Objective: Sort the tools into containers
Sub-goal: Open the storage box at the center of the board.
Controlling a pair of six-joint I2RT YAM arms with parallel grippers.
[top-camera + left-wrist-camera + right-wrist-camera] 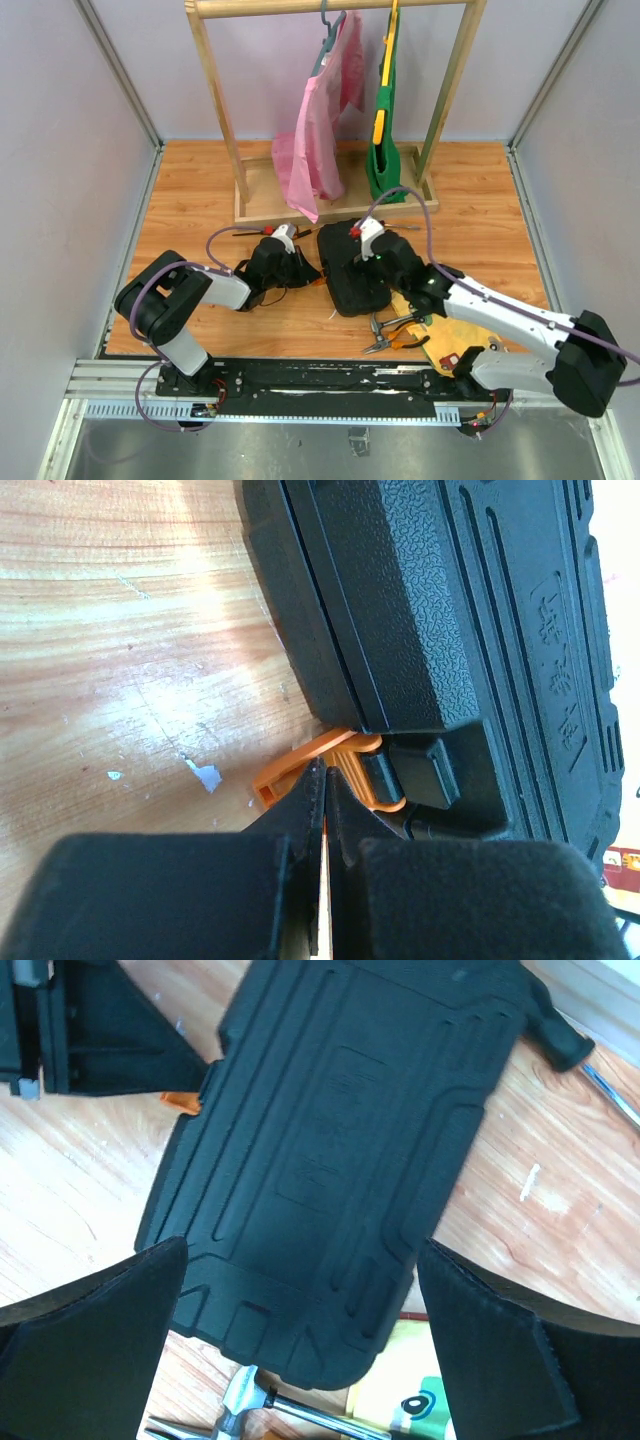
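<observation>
The black tool case point(352, 272) lies closed on the wooden table, and it fills the right wrist view point(330, 1150). My left gripper point(303, 268) is shut, with its tips point(325, 776) against the small orange latch point(335, 765) on the case's left edge point(450, 630). My right gripper point(378, 268) is open and empty, spread wide above the case's near end point(300, 1300). Orange-handled pliers point(400, 336) and a small metal-headed hammer point(235, 1402) lie just in front of the case. A black-handled screwdriver point(560, 1040) lies behind it.
A flat yellow picture board point(460, 340) lies at the near right, partly under the right arm, and shows in the right wrist view point(400, 1400). A wooden clothes rack point(330, 205) with pink point(320, 150) and green point(385, 150) garments stands at the back.
</observation>
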